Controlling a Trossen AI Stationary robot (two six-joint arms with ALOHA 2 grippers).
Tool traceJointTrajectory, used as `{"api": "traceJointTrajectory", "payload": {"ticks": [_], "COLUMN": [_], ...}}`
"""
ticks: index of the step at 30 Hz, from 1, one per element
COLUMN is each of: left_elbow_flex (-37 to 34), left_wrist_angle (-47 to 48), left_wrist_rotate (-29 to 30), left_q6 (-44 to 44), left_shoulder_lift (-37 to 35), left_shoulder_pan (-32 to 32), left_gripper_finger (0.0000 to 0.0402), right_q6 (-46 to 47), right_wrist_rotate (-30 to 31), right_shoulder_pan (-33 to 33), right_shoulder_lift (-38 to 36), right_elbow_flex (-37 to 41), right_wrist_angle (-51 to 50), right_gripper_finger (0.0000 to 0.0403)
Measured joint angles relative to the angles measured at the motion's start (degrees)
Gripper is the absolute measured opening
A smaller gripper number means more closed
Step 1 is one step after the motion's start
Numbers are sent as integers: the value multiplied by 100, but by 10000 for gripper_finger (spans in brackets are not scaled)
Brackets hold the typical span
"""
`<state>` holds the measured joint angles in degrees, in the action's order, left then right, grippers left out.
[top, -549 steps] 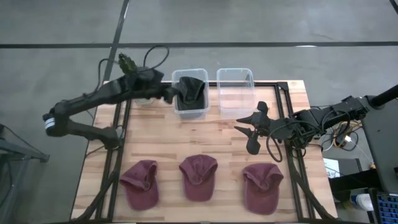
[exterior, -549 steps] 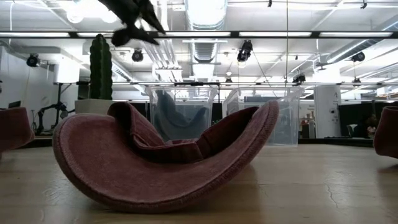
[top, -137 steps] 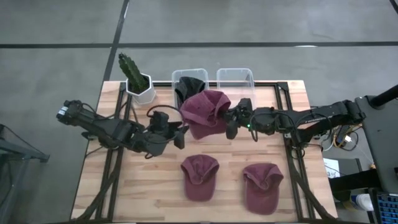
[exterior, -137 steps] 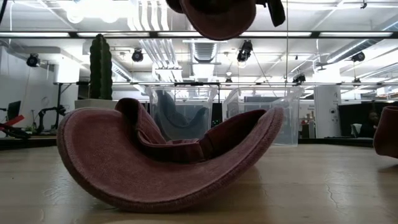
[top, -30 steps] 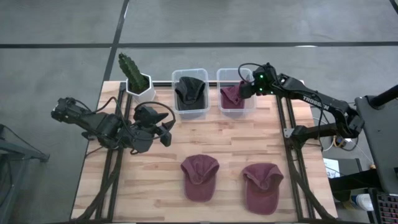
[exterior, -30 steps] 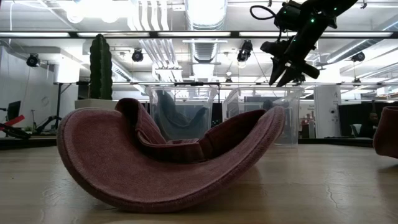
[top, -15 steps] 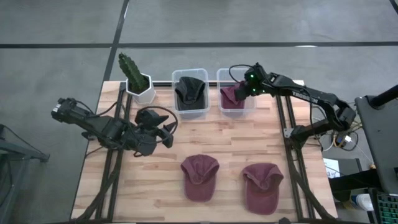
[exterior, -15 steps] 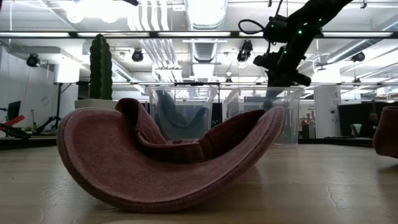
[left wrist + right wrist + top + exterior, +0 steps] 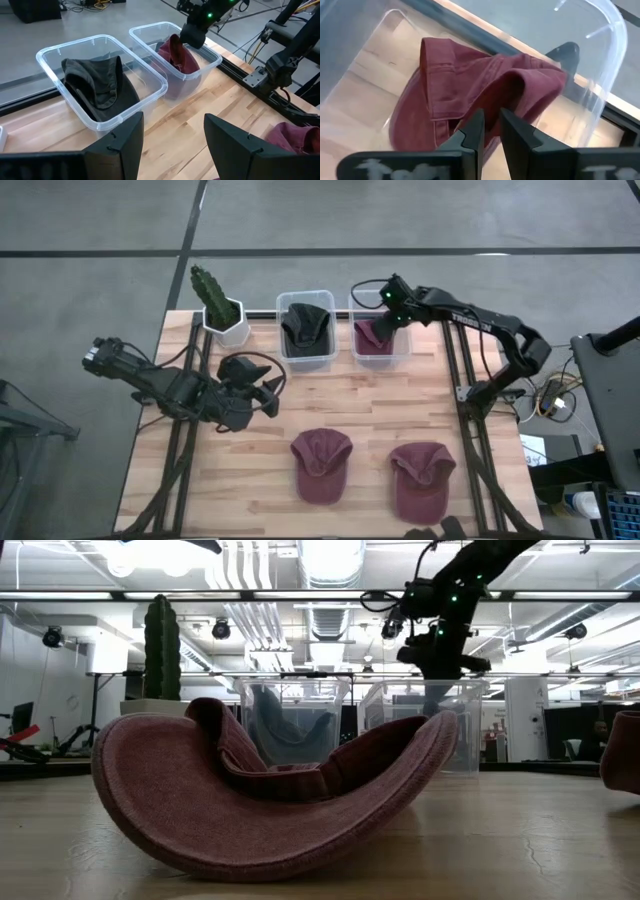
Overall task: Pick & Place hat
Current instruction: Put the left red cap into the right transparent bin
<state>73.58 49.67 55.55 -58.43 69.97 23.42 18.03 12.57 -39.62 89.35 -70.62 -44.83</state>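
**Red hat in the right-hand bin**

We see the red hat (image 9: 470,95) crumpled in the clear bin (image 9: 379,330), its orientation unclear. Our right gripper (image 9: 490,131) is above it, fingers nearly together, gripping its fabric. Our left gripper (image 9: 172,137) waits spread mid-table.

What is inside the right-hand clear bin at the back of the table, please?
A crumpled maroon hat lies in the right-hand clear bin, with the right gripper nearly shut on its fabric. The bin floor under the hat is covered.
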Motion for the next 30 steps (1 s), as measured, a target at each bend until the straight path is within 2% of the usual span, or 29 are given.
{"api": "traceJointTrajectory", "payload": {"ticks": [8,20,30], "left_elbow_flex": [-123,-172,-173], "left_wrist_angle": [-2,-15,-153], "left_wrist_rotate": [-3,4,4], "left_q6": [-142,-176,-182], "left_shoulder_lift": [0,-2,-2], "left_shoulder_pan": [0,-4,-4], "left_gripper_finger": [200,200,200], "right_q6": [-73,-117,-132], "right_wrist_rotate": [393,414,412], "right_shoulder_pan": [0,0,209], "right_shoulder_lift": [367,634,307], "right_elbow_flex": [-207,-198,-433], "right_wrist_angle": [-453,-583,-589], "right_gripper_finger": [47,47,50]}}
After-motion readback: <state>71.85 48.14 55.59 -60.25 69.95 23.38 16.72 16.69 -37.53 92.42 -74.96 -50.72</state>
